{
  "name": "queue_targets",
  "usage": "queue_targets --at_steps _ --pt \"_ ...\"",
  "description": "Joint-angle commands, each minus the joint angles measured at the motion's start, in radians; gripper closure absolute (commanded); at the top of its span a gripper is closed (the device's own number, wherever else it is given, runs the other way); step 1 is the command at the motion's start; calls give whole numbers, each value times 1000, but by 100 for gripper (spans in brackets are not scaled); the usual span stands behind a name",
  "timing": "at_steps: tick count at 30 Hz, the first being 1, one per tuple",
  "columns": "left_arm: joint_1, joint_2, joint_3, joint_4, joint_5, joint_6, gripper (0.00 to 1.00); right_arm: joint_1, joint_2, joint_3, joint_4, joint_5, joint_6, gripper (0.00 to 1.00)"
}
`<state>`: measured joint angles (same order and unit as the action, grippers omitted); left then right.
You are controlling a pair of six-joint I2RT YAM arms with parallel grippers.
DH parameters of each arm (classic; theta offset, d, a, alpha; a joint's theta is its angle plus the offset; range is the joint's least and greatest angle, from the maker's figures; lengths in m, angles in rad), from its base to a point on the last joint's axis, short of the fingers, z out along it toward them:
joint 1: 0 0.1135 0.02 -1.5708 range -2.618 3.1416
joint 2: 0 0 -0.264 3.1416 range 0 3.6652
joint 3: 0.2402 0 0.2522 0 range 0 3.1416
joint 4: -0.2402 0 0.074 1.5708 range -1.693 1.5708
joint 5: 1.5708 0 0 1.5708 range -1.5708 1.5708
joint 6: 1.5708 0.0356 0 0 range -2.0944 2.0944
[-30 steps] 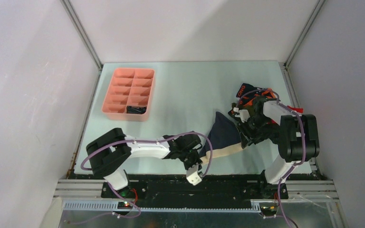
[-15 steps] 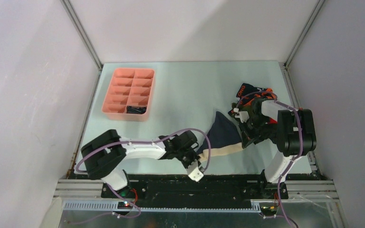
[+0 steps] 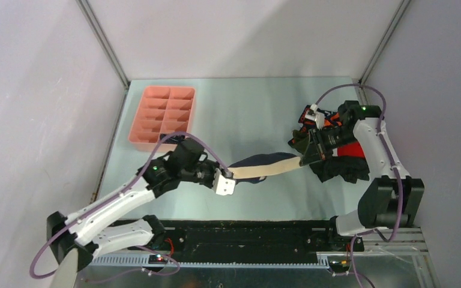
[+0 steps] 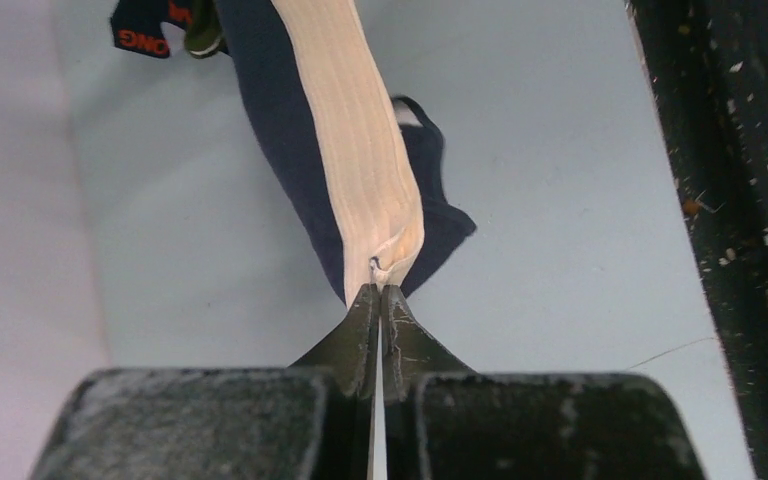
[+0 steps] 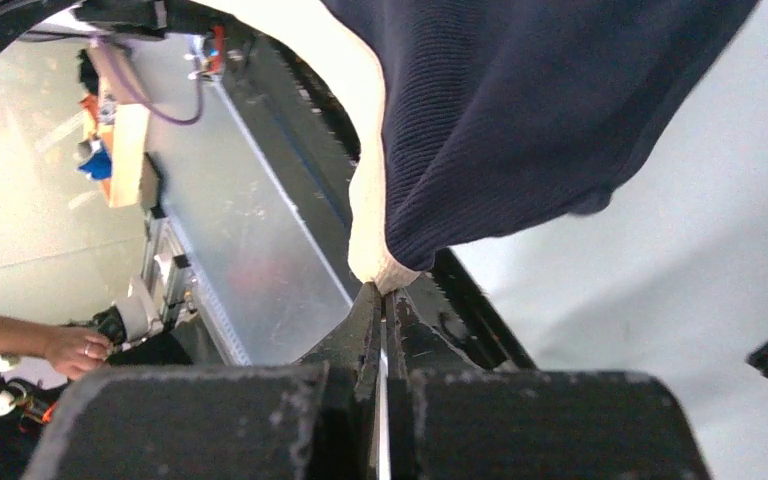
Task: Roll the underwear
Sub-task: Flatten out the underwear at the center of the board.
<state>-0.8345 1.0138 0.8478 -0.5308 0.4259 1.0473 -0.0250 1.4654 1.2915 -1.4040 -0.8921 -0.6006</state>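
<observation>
Over the table (image 3: 246,102), the navy underwear (image 3: 263,161) is being held stretched between the 2 grippers, beside the pile of other briefs (image 3: 343,167) at the right. Its beige waistband (image 4: 360,150) is being pinched at the left end by the left gripper (image 4: 378,292) and at the right end by the right gripper (image 5: 381,292), both pairs of jaws pressed together on it.

Left end effector (image 3: 230,174), right end effector (image 3: 304,159) clamped (arms spread).

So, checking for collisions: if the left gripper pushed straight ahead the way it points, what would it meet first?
The navy briefs pinched in the left gripper, stretched ahead of it. Beyond that, probably the right gripper holding the other end, though depth is unclear.
</observation>
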Motion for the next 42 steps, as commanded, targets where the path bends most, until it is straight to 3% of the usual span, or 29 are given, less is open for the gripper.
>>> queue_targets --at_steps 1,9,16,20,23,29,32,33,34,35,36,37,38,39,40,42 --pt "3 -91 69 -168 0 -184 100 39 -58 98 -189 -147 -53 100" --pt "4 -238 156 -320 -3 -215 100 152 -303 108 -152 -184 9 100" --pt "-45 -262 228 -379 54 -367 100 175 -529 -64 126 -214 367 100" --pt "11 -222 217 -406 102 -395 100 214 -487 -134 200 -200 472 100" --pt "126 -188 155 -350 198 -421 100 212 -390 -192 274 -205 574 100" --pt "328 -7 80 -151 283 -568 100 145 -156 -265 511 -249 801 100" --pt "389 130 54 41 272 -648 100 97 -11 -262 773 -265 963 100" --pt "401 196 53 90 260 -706 100 87 72 -258 910 -269 1075 97" --pt "424 237 57 173 217 -731 98 73 158 -251 986 -279 1182 84" --pt "434 326 84 215 187 -768 90 67 200 -223 1117 -288 1227 76" --pt "457 370 136 229 99 -787 84 67 291 -199 1162 -292 1265 52" --pt "467 449 162 235 53 -845 72 72 338 -124 1195 -295 1259 41" --pt "494 480 211 259 -59 -881 65 74 417 -76 1187 -296 1232 27" --pt "510 521 230 292 -107 -961 52 75 453 33 1155 -308 1216 21" --pt "536 534 261 308 -156 -988 48 75 505 90 1127 -310 1162 6" --pt "552 541 299 340 -194 -1013 39 64 528 257 990 -267 1030 1"
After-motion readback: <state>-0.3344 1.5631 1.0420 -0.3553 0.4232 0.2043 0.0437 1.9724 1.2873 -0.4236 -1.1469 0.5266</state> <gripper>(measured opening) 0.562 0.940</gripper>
